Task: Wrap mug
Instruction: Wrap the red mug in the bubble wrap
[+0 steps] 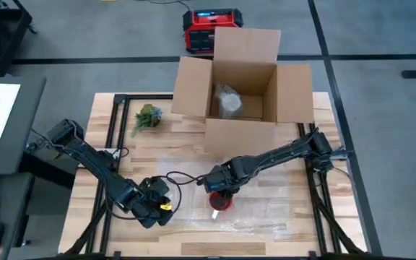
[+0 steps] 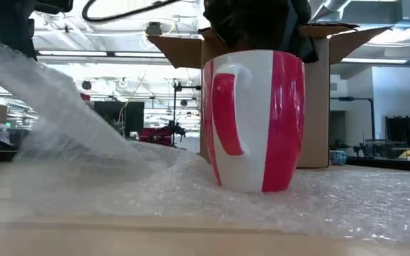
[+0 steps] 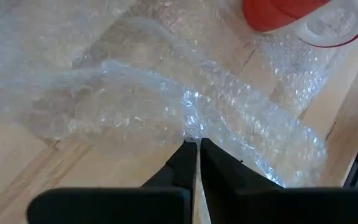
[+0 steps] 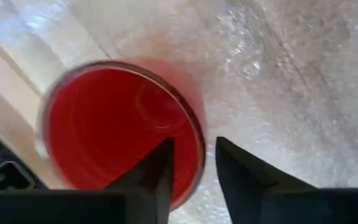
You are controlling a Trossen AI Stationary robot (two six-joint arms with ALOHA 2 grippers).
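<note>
The left gripper (image 3: pixel 197 144) has its fingers (image 3: pixel 180 163) pressed almost together, pinching an edge of the bubble wrap (image 3: pixel 166 112) and lifting it off the bench (image 1: pixel 157 144) into a rising fold, seen as a slope in the low view. In the high view this gripper sits near the front left of the bench, just left of the mug (image 1: pixel 220 200).

The right gripper (image 4: pixel 193 163) is over the mug's open mouth, its fingers (image 4: pixel 160 171) narrowly parted and straddling the rim, one inside the red interior and one outside; whether they press on the wall I cannot tell.

The mug, red and white with a red handle, stands upright on the bubble wrap sheet at the front centre of the bench, handle turned toward the left arm's side in the low view.

Behind the mug stands an open cardboard box (image 1: pixel 240 90) with a wrapped bundle (image 1: pixel 228 102) inside. A small green plant (image 1: pixel 146 117) lies to the box's left. A red device (image 1: pixel 209 30) sits on the floor beyond the bench.
</note>
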